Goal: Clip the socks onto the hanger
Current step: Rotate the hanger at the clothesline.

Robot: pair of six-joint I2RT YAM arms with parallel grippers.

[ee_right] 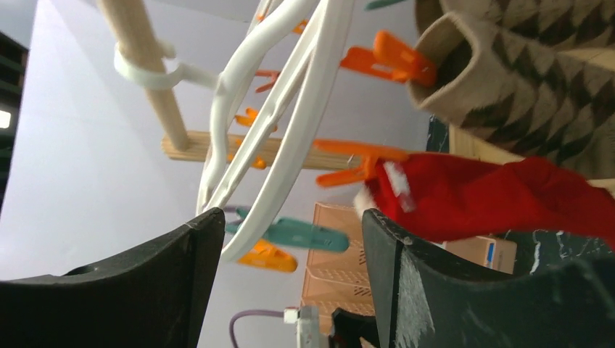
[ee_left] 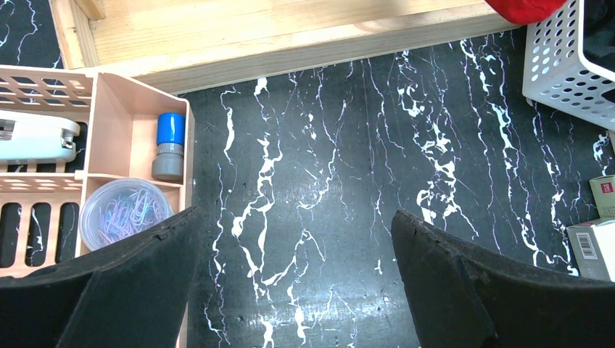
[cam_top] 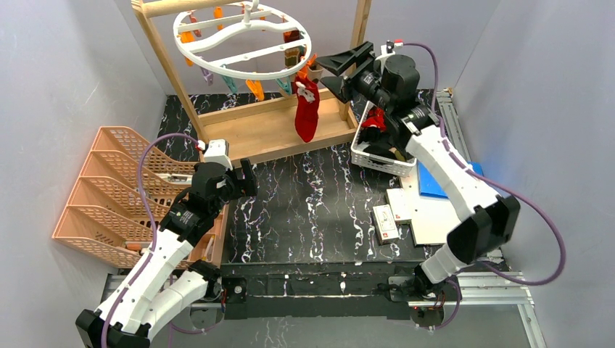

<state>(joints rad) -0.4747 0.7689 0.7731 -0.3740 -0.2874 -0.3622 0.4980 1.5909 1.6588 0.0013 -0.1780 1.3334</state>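
Beside the hanger [cam_top: 245, 23], both right tool [ee_right: 290, 217] and left tool [ee_left: 297, 217] gape; argyle sock [ee_right: 522, 80] cut off.

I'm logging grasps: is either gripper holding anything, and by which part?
Nothing is held. Both the right gripper and left gripper are open; the red sock hangs from an orange clip.

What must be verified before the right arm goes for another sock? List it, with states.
1. Red sock clipped to hanger: ok, orange clip bites its top edge.
2. Right pincer open and empty: ok.
3. Left pincer open and empty: ok.
4. Socks waiting in white basket: ok, red and dark fabric shows.
5. Free clip available: ok, teal clip hangs bare.
6. Right pincer clear of the hanger: cannot tell.
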